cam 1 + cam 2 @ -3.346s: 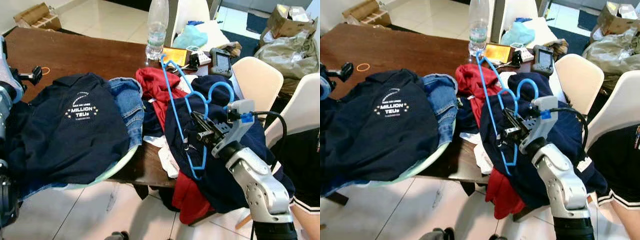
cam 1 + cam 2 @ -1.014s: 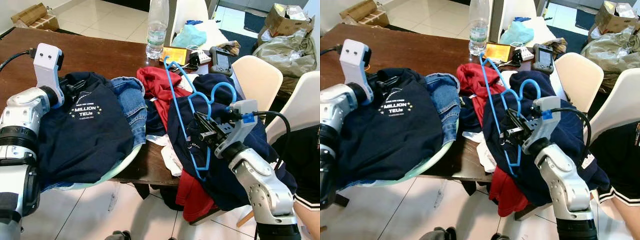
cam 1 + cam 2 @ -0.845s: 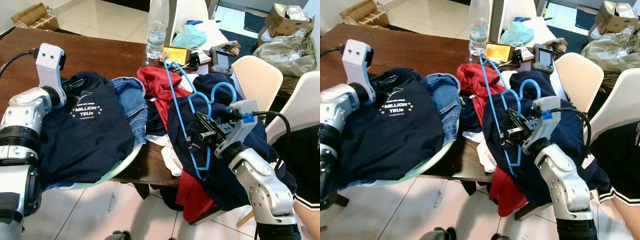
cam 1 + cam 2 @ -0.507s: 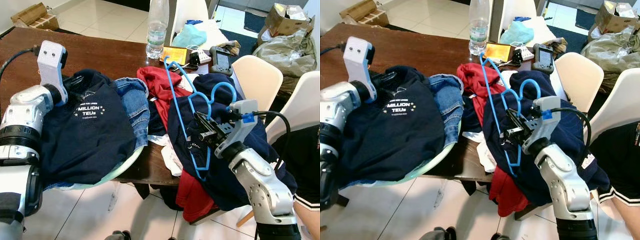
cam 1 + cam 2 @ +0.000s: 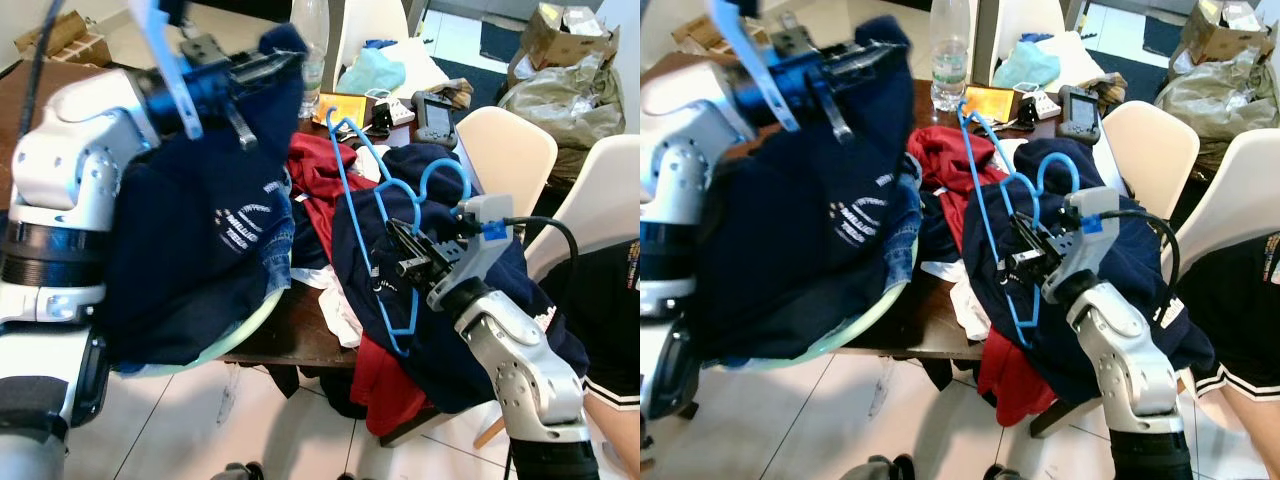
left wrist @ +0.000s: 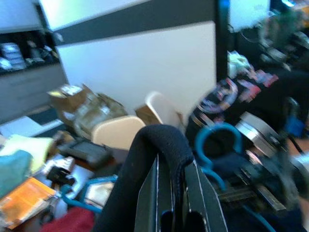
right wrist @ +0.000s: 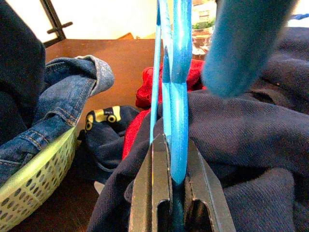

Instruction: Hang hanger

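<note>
Two claws: right [image 5: 405,262] pinching blue hanger [image 5: 372,215], left [image 5: 262,66] gripping navy shirt [image 5: 215,215].

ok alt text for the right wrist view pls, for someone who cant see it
The right gripper is shut on a blue hanger, seen edge-on running up and away from the black fingers. Behind it lie a navy garment, a red garment, jeans in a pale green basket, and a brown table.
</note>
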Robot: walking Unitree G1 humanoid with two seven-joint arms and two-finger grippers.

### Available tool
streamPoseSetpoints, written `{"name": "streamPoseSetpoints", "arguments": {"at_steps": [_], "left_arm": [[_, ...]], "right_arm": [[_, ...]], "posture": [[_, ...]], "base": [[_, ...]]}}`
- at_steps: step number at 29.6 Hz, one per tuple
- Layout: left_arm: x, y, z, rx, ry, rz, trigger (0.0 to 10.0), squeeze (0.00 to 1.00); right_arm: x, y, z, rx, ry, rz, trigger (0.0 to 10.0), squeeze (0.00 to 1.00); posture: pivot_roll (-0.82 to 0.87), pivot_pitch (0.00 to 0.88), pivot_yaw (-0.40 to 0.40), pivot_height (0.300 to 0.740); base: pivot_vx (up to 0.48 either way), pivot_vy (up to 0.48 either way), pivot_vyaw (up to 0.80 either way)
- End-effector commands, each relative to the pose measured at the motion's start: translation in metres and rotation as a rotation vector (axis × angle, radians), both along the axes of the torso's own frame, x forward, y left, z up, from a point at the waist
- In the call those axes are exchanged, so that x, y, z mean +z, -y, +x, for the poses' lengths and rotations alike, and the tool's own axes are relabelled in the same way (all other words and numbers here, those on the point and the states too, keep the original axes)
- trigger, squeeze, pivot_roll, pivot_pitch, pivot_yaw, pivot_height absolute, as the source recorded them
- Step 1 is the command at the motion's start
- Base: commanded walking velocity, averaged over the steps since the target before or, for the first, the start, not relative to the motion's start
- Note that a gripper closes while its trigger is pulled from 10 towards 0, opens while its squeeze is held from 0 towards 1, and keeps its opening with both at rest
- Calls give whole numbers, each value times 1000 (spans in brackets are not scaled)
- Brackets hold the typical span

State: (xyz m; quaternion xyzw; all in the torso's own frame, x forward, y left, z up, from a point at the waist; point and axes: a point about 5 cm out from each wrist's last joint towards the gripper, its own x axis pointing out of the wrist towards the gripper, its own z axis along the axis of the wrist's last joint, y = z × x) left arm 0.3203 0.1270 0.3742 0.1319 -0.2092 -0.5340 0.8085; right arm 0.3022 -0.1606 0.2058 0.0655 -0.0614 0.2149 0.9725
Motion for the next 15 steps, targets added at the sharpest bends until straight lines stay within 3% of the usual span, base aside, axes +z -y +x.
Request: {"name": "streamPoseSetpoints", "arguments": {"at_steps": [1, 2, 3, 6, 7, 8, 9, 10, 12, 13, 14, 15], "left_arm": [[-11, 3, -4, -33, -19, 78, 0, 0], [-11, 3, -4, -33, -19, 78, 0, 0], [-27, 4, -6, -47, -53, 136, 0, 0], [-42, 5, -11, -70, -91, 193, 0, 0], [-63, 7, -20, -121, -132, 286, 0, 0], [-63, 7, -20, -121, -132, 286, 0, 0], [-93, 11, -35, -206, -219, 409, 1216, 0], [-103, 12, -39, -229, -249, 438, 3529, 0], [-108, 12, -40, -237, -264, 448, 3529, 0], [-111, 13, -41, -234, -283, 444, 10000, 31], [-110, 12, -40, -225, -293, 427, 10000, 1000], [-110, 12, -40, -225, -293, 427, 10000, 1000]], "right_arm": [[1, 10, 2, -39, 4, -14, 10000, 0], [1, 10, 2, -39, 4, -14, 10000, 0], [2, 14, 2, -46, 8, -20, 10000, 0], [3, 17, 2, -53, 10, -25, 10000, 0], [4, 20, 2, -58, 10, -34, 10000, 0], [4, 20, 2, -58, 10, -34, 10000, 0], [4, 23, 3, -60, 6, -50, 10000, 0], [4, 24, 3, -59, 4, -55, 10000, 0], [4, 24, 3, -58, 2, -58, 10000, 0], [3, 24, 3, -58, 0, -59, 10000, 0], [2, 23, 3, -56, -2, -59, 10000, 0], [2, 23, 3, -56, -2, -59, 10000, 0]], "posture": [[54, 160, -39, 740], [54, 160, -39, 740], [54, 160, -39, 740], [54, 161, -41, 740], [53, 162, -40, 740], [53, 162, -40, 740], [55, 165, -42, 740], [58, 165, -42, 740], [58, 165, -42, 740], [58, 166, -42, 740], [58, 166, -42, 740], [58, 166, -42, 740]], "base": [[0, 0, 0], [0, 0, 0], [0, 0, 0], [0, 0, 0], [0, 0, 0], [0, 0, 0], [0, 0, 0], [0, 0, 0], [0, 0, 0], [0, 0, 0], [0, 0, 0], [0, 0, 0]]}}
